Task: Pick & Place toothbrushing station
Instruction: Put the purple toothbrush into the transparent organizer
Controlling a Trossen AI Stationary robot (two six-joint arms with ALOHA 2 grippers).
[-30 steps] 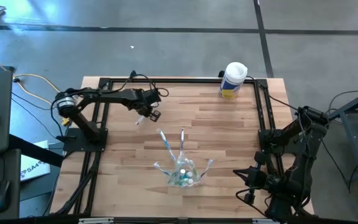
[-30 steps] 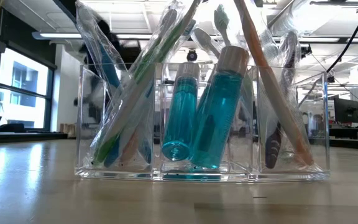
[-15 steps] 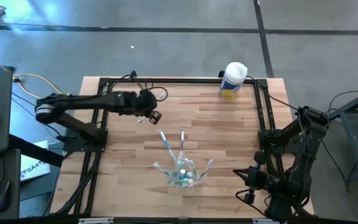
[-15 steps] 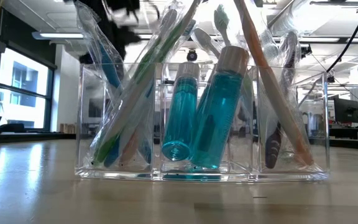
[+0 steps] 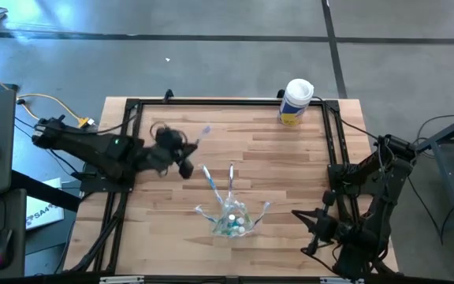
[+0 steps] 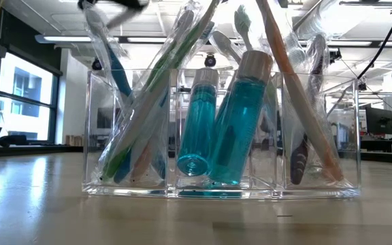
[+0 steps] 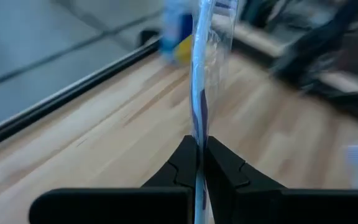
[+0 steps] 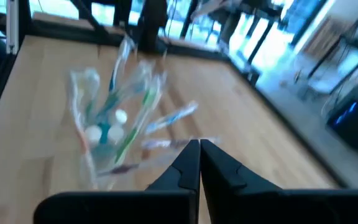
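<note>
**A Wrapped Toothbrush on Its Way to the Holder**

The left gripper (image 5: 186, 156) is over the left half of the wooden bench (image 5: 290, 173), up in the air. Its two dark fingers (image 7: 185, 163) are pinched tight on a thin toothbrush in a clear plastic wrapper (image 7: 199, 93). The grip is at the bottom end of the brush, and the rest sticks out straight past the fingers.

The small clear plastic holder (image 6: 220, 133) sits near the front edge of the bench, about in the middle. It has three boxes side by side. Wrapped toothbrushes with white, green and pink handles (image 6: 145, 116) lean in the outer boxes. Three little teal bottles with white caps (image 6: 240, 119) stand in the middle box. From above, the brushes fan out of the holder like a bunch of straws.

The right gripper (image 8: 199, 157) waits up in the air by the front right corner, fingers shut on nothing.

A big white tub with a yellow label (image 5: 295, 102) stands near the back edge, on the right.

I think the brush is very light and a bit bendy. Its wrapper looks slick and crinkly, so it could slip or twist. Holding the handle end seems best, so the other end can drop into a box. The holder looks light too, and a hard bump could push it.
</note>
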